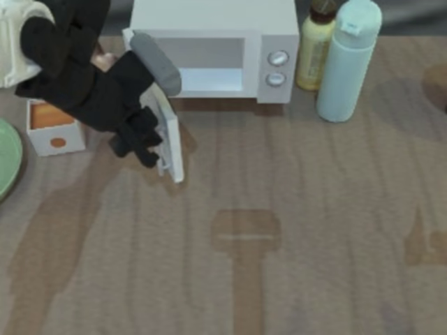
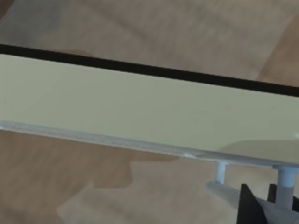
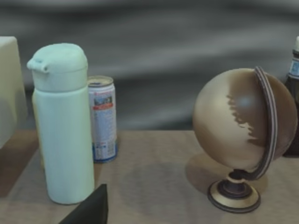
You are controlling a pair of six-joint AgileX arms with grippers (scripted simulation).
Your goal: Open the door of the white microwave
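Note:
The white microwave [image 1: 216, 24] stands at the back of the table, its cavity showing. Its door [image 1: 174, 146] is swung out toward the front on its left-hand hinge and stands edge-on in the top view. My left gripper [image 1: 145, 145] is at the door's outer face, shut on the door's handle. In the left wrist view the door [image 2: 140, 107] fills the middle as a pale panel, and the handle bar [image 2: 224, 192] on its two posts runs between my black fingertips [image 2: 250, 207]. The right arm is out of the top view; only one fingertip [image 3: 93, 207] shows in its wrist view.
A mint bottle [image 1: 347, 59] and a yellow bottle [image 1: 314, 49] stand right of the microwave. A white-and-orange cube [image 1: 52, 125] and a green plate [image 1: 5, 157] sit at the left. A globe [image 3: 240, 135], a can [image 3: 102, 119] and a dark bottle [image 3: 293, 93] are at the right.

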